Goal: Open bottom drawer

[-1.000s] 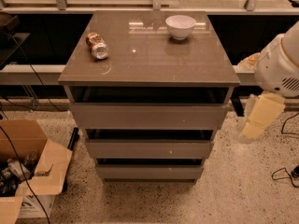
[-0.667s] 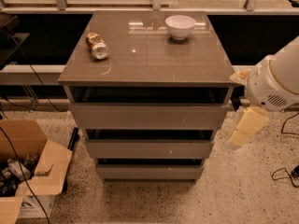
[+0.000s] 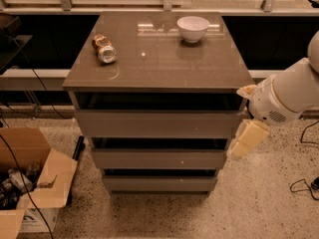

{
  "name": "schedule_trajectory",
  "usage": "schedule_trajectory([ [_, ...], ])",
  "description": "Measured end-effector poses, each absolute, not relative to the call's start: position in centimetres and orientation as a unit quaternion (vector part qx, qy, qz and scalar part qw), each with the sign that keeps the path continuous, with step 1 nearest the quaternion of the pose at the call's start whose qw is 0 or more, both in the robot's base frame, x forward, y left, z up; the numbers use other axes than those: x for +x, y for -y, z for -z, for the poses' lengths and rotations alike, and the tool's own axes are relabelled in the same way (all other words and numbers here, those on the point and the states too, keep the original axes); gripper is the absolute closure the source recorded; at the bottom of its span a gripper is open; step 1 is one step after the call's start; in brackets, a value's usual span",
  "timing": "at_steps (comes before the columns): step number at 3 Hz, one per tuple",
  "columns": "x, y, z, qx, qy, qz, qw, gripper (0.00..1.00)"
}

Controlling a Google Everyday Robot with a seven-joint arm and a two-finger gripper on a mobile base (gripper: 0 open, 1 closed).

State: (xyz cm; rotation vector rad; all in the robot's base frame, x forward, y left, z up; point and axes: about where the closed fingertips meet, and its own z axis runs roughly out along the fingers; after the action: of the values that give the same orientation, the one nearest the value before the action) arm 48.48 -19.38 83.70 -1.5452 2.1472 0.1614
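Cream tool (image 3: 247, 139) by the table's (image 3: 159, 78) right side, just beside the top drawer front's (image 3: 159, 159) right end; opening impossible to tell, nothing seen held. Bottom drawer (image 3: 159, 183) lowest of three, below and left of the tool, apparently closed. On top, white bowl (image 3: 193, 28) and tipped can (image 3: 104, 49).

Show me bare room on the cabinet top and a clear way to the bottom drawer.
The cabinet top is bare between the can at left and the bowl at rear, and across its whole front half. The hand hangs beside the cabinet's right edge; floor before the bottom drawer is free. The cardboard box crowds the left.
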Motion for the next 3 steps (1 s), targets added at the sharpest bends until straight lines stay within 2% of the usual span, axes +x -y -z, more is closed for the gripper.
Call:
schedule_trajectory([
  [1,48.5,19.3,-83.3,-0.556,-0.798,-0.04,0.231,0.0],
  [2,48.5,18.5,-78.9,-0.523,-0.821,-0.015,0.23,0.0],
  [3,49.0,18.2,-74.7,-0.491,-0.835,-0.021,0.249,0.0],
])
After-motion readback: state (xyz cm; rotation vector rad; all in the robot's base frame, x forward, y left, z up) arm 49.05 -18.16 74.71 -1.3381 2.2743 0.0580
